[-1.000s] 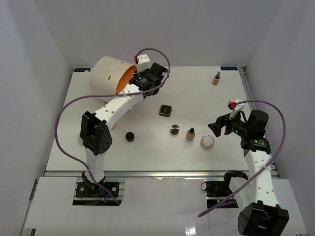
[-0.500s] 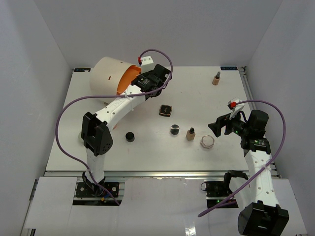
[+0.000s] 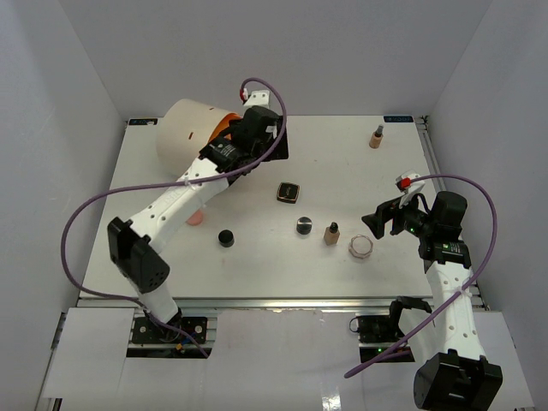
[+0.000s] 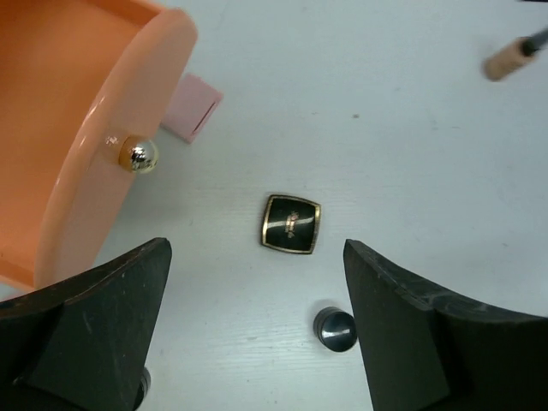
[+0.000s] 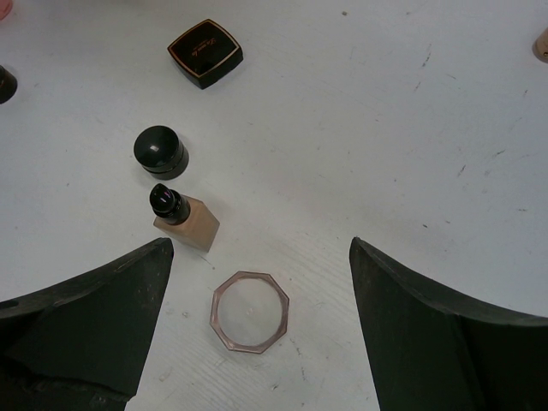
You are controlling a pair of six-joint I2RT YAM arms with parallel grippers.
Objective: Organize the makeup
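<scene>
My left gripper (image 3: 271, 144) hangs open beside the cream cylinder (image 3: 187, 130), nothing between its fingers (image 4: 94, 334). In the left wrist view the black-gold compact (image 4: 291, 223) and a black round jar (image 4: 334, 330) lie on the table below the jaws, and a pink pad (image 4: 191, 118) lies by the orange drawer (image 4: 77, 128). My right gripper (image 3: 381, 218) is open above the clear jar (image 5: 250, 311). Beside that jar stand a tan bottle (image 5: 181, 216) and the black jar (image 5: 160, 152). A second black jar (image 3: 225, 238), a round pink pad (image 3: 196, 218) and a far tan bottle (image 3: 376, 137) sit apart.
The orange drawer stands pulled out of the cylinder, its gold knob (image 4: 137, 155) facing the table middle. White walls close in the table (image 3: 342, 154) on the left, back and right. The left arm's purple cable (image 3: 86, 214) loops over the left side.
My left gripper has opened and drawn back from the drawer front. Its elbow has swung out to the left. The right arm and the makeup on the table have not moved.
</scene>
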